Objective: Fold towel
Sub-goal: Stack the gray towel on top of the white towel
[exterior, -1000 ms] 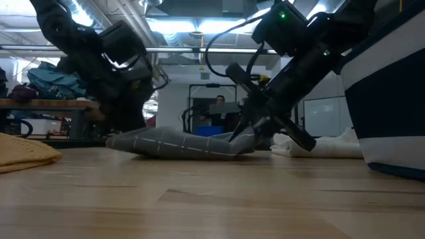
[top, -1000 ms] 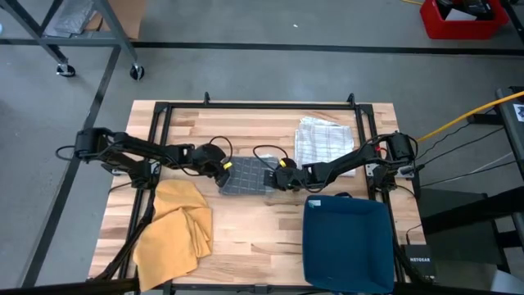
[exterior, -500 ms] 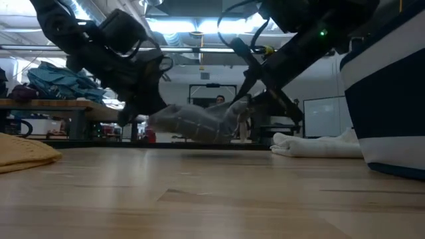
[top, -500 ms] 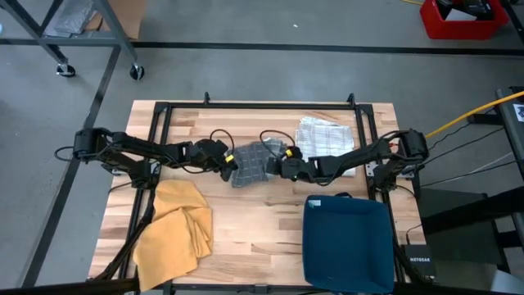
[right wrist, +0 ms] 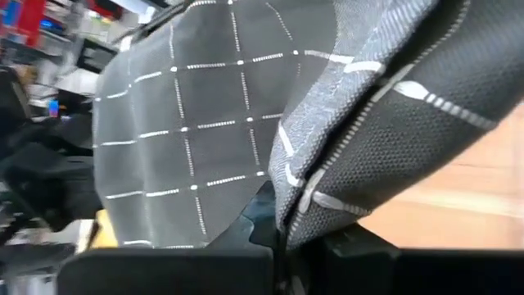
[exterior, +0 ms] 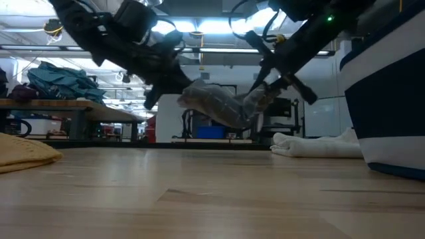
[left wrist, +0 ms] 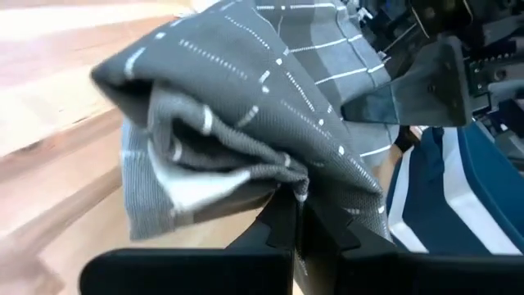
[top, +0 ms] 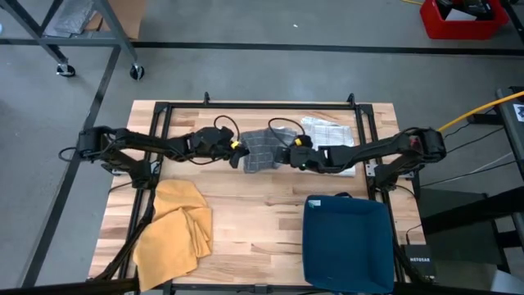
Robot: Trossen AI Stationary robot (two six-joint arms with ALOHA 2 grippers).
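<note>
Towel (top: pixel 260 151) soft, limp, sags mid-air. Left hand (top: pixel 236 147), right hand (top: pixel 291 155) clamped on opposite edges; grip corners.

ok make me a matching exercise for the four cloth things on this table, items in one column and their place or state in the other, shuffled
Items
1. grey towel
2. yellow cloth
3. blue bag
4. white towel

Place or state
A. lies crumpled at the table's near left
B. held up off the table between the left gripper and right gripper
C. sits at the table's near right
D. lies folded at the far right, partly under the right arm

Pairs: 1-B, 2-A, 3-C, 4-D
</note>
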